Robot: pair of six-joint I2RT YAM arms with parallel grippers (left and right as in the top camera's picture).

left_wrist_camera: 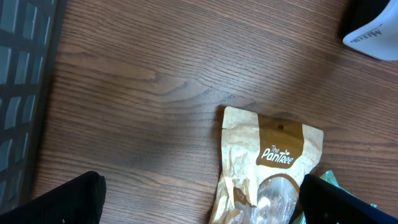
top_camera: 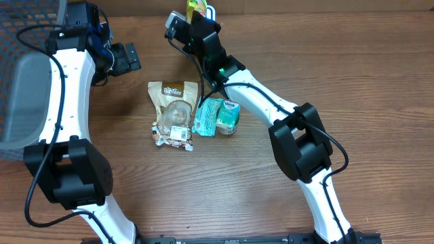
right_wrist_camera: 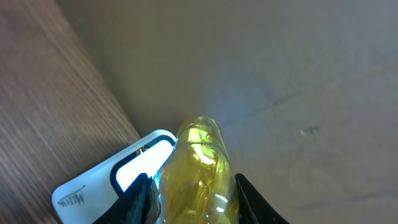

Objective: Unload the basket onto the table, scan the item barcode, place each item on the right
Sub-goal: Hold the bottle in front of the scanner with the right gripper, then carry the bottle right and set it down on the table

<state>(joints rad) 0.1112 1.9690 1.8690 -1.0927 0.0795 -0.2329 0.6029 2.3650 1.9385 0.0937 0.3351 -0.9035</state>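
Note:
A translucent yellow item [right_wrist_camera: 199,168] sits between the fingers of my right gripper [right_wrist_camera: 194,196], which is shut on it. It is held right in front of the white barcode scanner [right_wrist_camera: 118,180], whose window glows beside it. From overhead the yellow item [top_camera: 196,7] and scanner [top_camera: 212,11] are at the table's far edge, with the right gripper [top_camera: 195,19] just below them. No barcode shows on the item. My left gripper [top_camera: 126,58] is open and holds nothing; in its wrist view the left gripper [left_wrist_camera: 199,205] hovers over the table.
A brown Pantree snack bag [top_camera: 174,112] and a teal pack [top_camera: 215,116] lie mid-table. The bag [left_wrist_camera: 267,162] lies clear of the left gripper, to its right. A grey bin [top_camera: 20,102] and black mesh basket [top_camera: 27,20] stand at the left. A cardboard wall backs the scanner.

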